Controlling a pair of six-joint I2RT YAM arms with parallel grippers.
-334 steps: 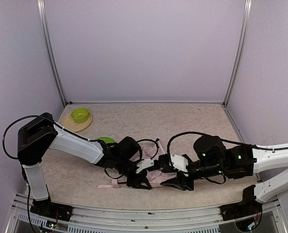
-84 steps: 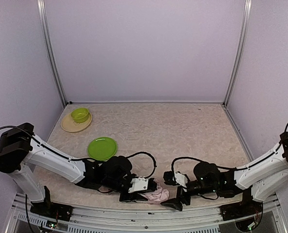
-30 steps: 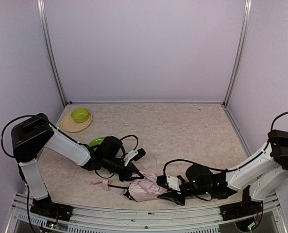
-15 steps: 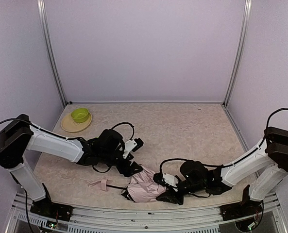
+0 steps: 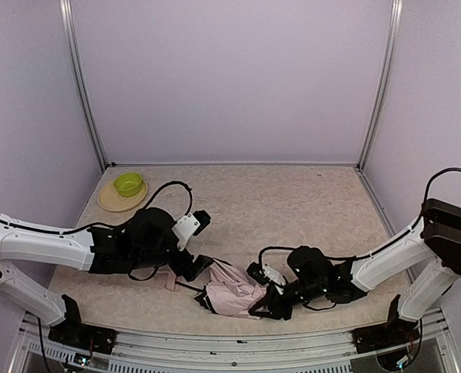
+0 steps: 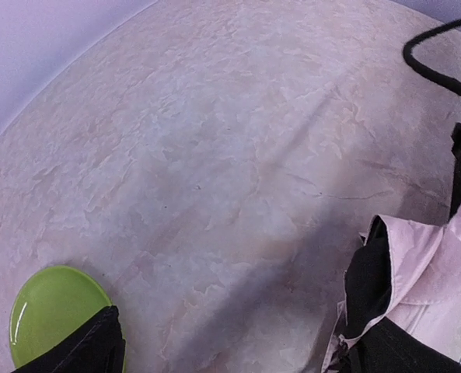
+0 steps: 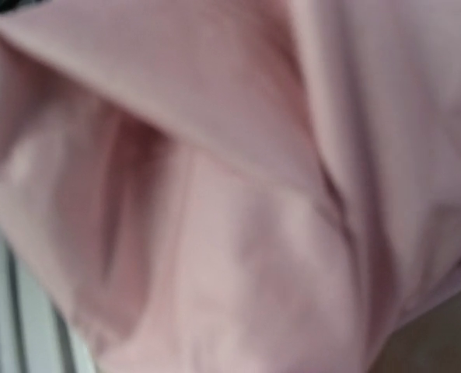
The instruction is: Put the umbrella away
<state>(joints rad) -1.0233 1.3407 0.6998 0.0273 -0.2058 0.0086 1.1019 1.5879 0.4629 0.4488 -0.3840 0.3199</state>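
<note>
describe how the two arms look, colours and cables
The left arm and right arm match: smooth white tubular links between chunky rounded black joints. A thin black cable loops loosely above each wrist. Each wrist carries a small white block ahead of black fingers.

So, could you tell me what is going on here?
Two robot arms are working on a pale pink umbrella, which lies crumpled near the table's front edge. The right gripper appears to grip its fabric from the right. The left gripper is open beside its left end, holding nothing. It is not yet folded up.
</note>
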